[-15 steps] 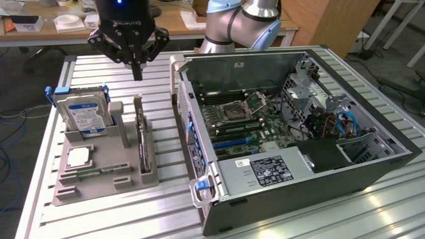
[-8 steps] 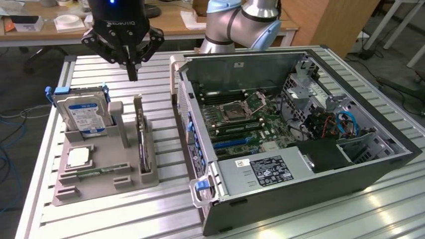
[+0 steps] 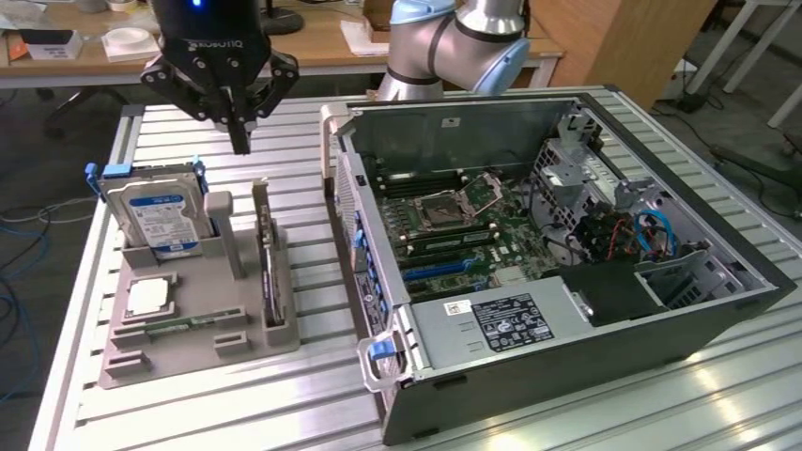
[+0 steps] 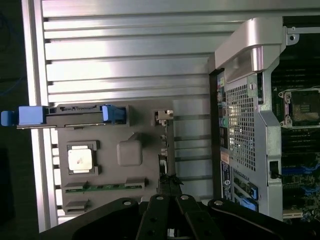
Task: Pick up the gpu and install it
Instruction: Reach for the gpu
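Exterior view: we note the gripper (image 3: 239, 141) hanging high over the slatted table (image 3: 251, 404), its two fingers pressed together to a single point and nothing between them; it grips nothing. Beneath the fingertips and clear of them sits a grey holder tray (image 3: 239, 343). The gpu (image 3: 267, 263) stands on its long edge in the tray's slot, below the tool and a little toward the exterior view's right, untouched. On the other side of the tool's line a hard drive (image 3: 157, 211) with a blue-white label stands upright in the tray; farther from the tool a processor (image 3: 148, 296) lies flat in a recess and a memory stick (image 3: 188, 324) rests in its groove. The open computer case (image 3: 564, 348) lies beyond the gpu, toward the exterior view's right; the arm (image 3: 452, 42) rises behind the case. Wrist view: looking straight down past the gripper (image 4: 169, 186), we see the fingers meet tip to tip, with no gap and no load. The gpu (image 4: 164, 159) shows edge-on as a thin strip running away from the fingertips along the tray (image 4: 115, 170); the tips line up with its near end. The hard drive (image 4: 70, 115), processor (image 4: 80, 160) and memory stick (image 4: 102, 186) sit on the side of the card away from the case (image 4: 245, 125); the table (image 4: 125, 65) stretches beyond the tray.
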`<action>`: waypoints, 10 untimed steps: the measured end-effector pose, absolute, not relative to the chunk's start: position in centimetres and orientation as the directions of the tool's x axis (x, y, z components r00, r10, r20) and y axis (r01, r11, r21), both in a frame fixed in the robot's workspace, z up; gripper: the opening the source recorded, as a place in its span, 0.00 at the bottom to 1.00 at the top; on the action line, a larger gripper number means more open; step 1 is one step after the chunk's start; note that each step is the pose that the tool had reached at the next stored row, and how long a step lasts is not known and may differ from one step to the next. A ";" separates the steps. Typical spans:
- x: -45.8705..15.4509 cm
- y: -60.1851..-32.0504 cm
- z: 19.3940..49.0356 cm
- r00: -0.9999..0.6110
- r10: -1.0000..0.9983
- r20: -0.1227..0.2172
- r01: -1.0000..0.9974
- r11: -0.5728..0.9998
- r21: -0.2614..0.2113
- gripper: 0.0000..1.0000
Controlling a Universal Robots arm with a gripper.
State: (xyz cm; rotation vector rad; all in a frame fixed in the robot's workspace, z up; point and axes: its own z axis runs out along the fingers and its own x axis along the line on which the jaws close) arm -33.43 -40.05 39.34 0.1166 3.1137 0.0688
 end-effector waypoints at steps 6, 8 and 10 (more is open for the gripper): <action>-34.0 -40.1 39.3 -0.997 0.075 -0.023 0.074 0.996 0.045 0.10; -34.0 -40.1 39.3 -0.997 0.075 -0.023 0.074 0.996 0.045 0.10; -34.0 -40.1 39.3 -0.997 0.075 -0.023 0.074 0.996 0.045 0.10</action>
